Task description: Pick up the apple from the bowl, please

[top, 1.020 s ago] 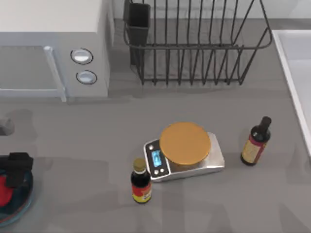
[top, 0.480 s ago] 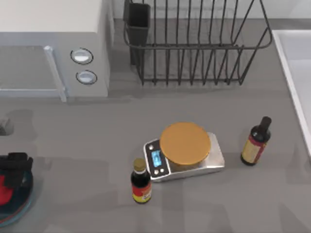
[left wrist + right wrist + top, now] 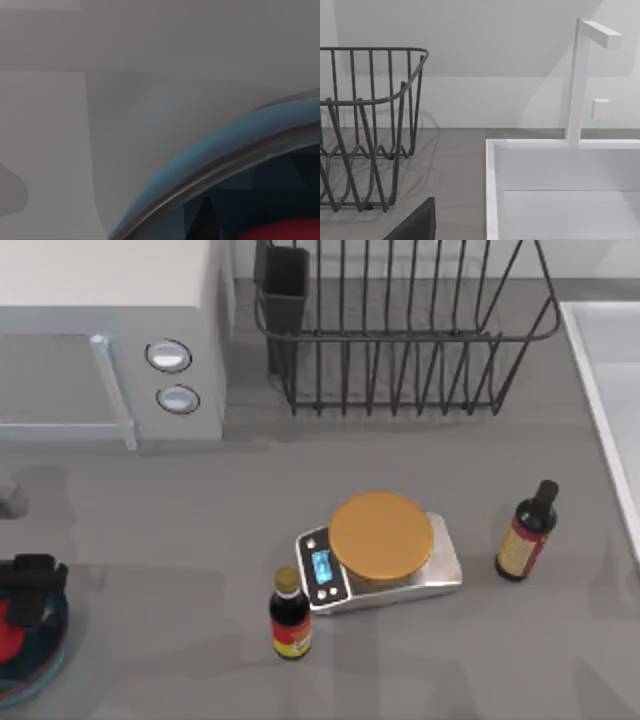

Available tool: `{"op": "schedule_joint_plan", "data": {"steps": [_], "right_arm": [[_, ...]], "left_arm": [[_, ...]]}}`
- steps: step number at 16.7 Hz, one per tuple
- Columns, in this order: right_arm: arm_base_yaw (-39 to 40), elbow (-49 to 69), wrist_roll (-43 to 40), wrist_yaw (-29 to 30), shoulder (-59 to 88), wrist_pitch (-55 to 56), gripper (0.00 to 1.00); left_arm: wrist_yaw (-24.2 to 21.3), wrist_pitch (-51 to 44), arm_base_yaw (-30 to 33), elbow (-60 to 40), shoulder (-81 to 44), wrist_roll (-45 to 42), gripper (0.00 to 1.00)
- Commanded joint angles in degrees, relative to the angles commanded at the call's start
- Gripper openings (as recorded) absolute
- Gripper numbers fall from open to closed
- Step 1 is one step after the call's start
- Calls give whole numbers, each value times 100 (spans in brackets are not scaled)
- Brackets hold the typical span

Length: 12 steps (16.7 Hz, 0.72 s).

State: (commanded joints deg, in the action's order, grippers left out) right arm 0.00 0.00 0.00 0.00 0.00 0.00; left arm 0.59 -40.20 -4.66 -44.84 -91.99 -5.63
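Found the left gripper [image 3: 30,585] low over the blue bowl [image 3: 48,660] at the table's left edge, in the near corner. Saw the apple [image 3: 8,628] directly beneath it, still lying inside the bowl, its red partly covered by the gripper's dark body. Could not tell whether that gripper was apart, together or clamped on the fruit. Made out, in the left wrist view, the bowl's blue wall and thin brownish rim [image 3: 210,160] sweeping close under the camera, with a sliver of the red apple [image 3: 285,232] inside it.

Noted a kitchen scale [image 3: 445,575] with an orange-brown disc [image 3: 381,538] well off to the right of the left gripper, and a small sauce bottle [image 3: 289,615] between gripper and scale, just beside the scale's display. Spotted a second dark bottle [image 3: 526,532] farther right still. Placed the microwave [image 3: 100,320] beyond the gripper at the far left, and the wire dish rack [image 3: 400,330] far across to the right of that.

Caught a dark edge of the right gripper [image 3: 417,222] in the right wrist view, facing the dish rack and a white sink [image 3: 492,190] with its faucet [image 3: 577,80]; could not tell its grip.
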Motion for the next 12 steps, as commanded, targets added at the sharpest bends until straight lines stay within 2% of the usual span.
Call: {"op": "schedule_joint_plan", "data": {"steps": [5, 12], "right_arm": [[0, 0, 0, 0, 0, 0, 100], [0, 0, 0, 0, 0, 0, 100]], "left_arm": [[2, -948, 9, -926, -60, 9, 0], [4, -4262, 50, -3946, 84, 53, 0]]}}
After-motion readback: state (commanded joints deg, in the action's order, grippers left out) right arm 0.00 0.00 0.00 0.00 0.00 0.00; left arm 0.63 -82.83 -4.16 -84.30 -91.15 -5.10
